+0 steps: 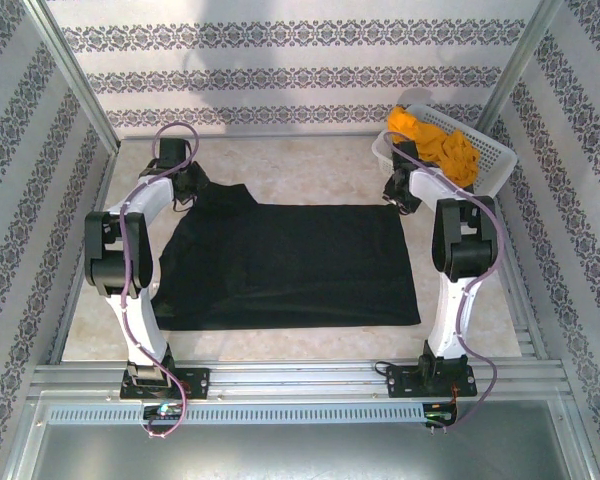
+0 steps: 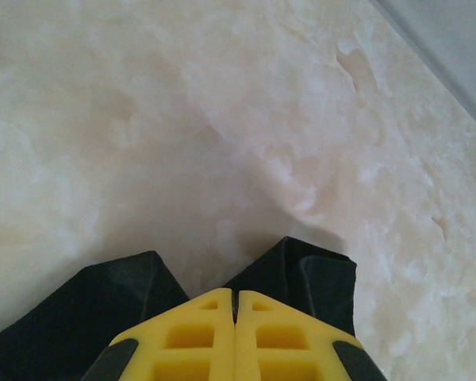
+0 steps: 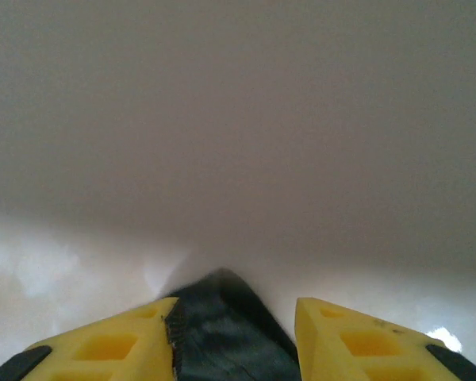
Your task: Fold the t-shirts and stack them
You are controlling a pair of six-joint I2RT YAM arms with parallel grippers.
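Note:
A large black t-shirt [image 1: 290, 265] lies spread flat in a rough rectangle on the table. My left gripper [image 1: 187, 193] is at its far left corner. In the left wrist view the yellow fingers [image 2: 235, 292] are pressed together, with black cloth [image 2: 317, 278] bunching up on both sides of the tips. My right gripper [image 1: 400, 197] is at the far right corner. Its jaws [image 3: 236, 305] stand apart, and a point of black cloth [image 3: 222, 333] lies between them, reaching across to both fingers. An orange-yellow t-shirt [image 1: 445, 145] lies crumpled in the basket.
A white lattice basket [image 1: 496, 172] stands at the back right, close behind the right gripper. Patterned walls and metal posts close in the pale marble-look table [image 1: 310, 170]. A metal rail [image 1: 300, 378] runs along the near edge by the arm bases.

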